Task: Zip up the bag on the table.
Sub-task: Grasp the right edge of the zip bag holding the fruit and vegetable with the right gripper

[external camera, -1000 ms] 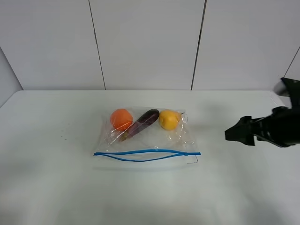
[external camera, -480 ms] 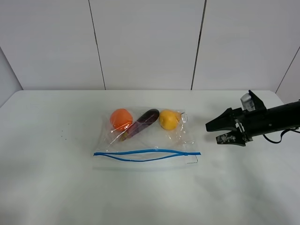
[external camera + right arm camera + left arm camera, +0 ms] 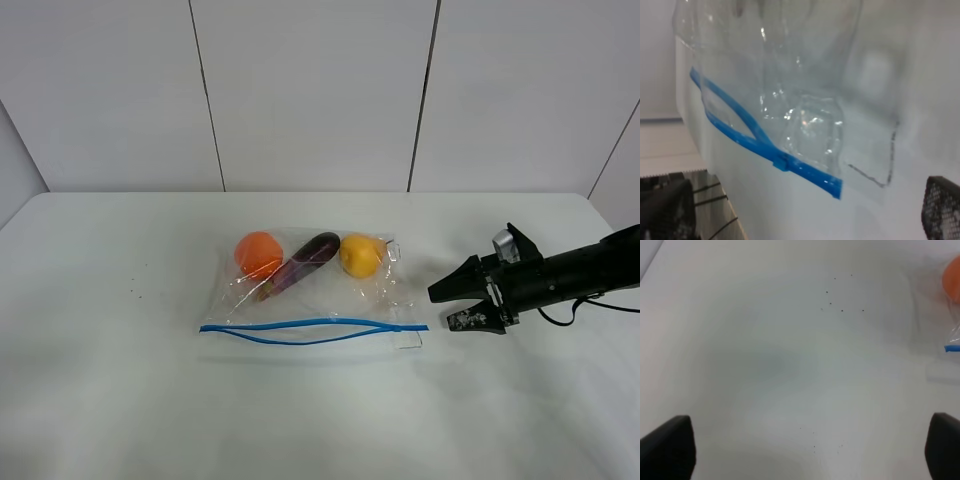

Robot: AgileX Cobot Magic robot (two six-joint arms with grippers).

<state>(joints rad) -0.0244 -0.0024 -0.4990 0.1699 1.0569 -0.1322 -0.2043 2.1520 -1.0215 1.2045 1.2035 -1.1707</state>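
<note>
On the bench [image 3: 120,380], near the bag [image 3: 330,300], the right hand [image 3: 448,308] is spread; the left hand [image 3: 810,450] likewise.

The right arm [image 3: 585,266] was slim, black, with a pale grey block [image 3: 505,243] near the wrist and a thin black cable [image 3: 566,320] beneath. The right gripper [image 3: 441,309] had tapered black fingers, one flecked white; left gripper [image 3: 805,450] fingertips were matte black.
</note>
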